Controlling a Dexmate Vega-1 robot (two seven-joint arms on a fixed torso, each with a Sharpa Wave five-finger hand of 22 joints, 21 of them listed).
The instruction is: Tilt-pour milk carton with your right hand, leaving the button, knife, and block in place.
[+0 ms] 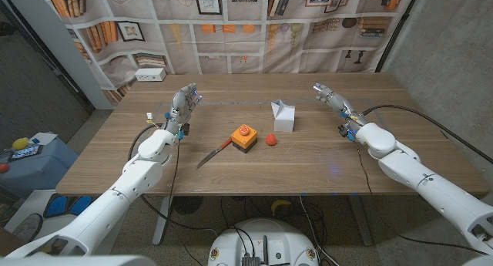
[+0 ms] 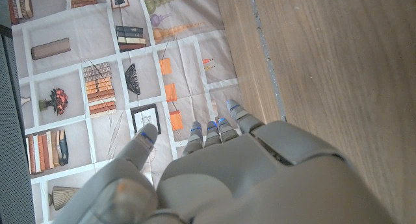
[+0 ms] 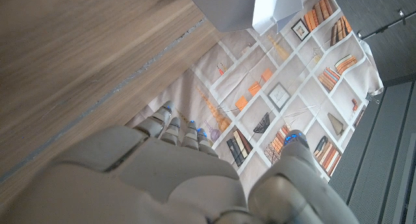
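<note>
A white milk carton [image 1: 283, 116] stands upright near the middle of the wooden table [image 1: 231, 170]. In front of it to the left sits an orange box with a red button [image 1: 243, 136], and a small red block [image 1: 271, 139] lies beside that box. A knife [image 1: 212, 152] with a red handle lies left of the button box. My right hand [image 1: 333, 99] is raised at the right, apart from the carton, fingers straight and holding nothing. My left hand [image 1: 183, 105] is up at the left, fingers apart, holding nothing. The carton's folded top shows in the right wrist view.
A white box [image 1: 150, 75] stands at the table's back left edge. A printed bookshelf backdrop [image 1: 246, 27] hangs behind the table. Black cables [image 1: 431, 123] trail over the right side. Bare wood lies between the carton and my right hand.
</note>
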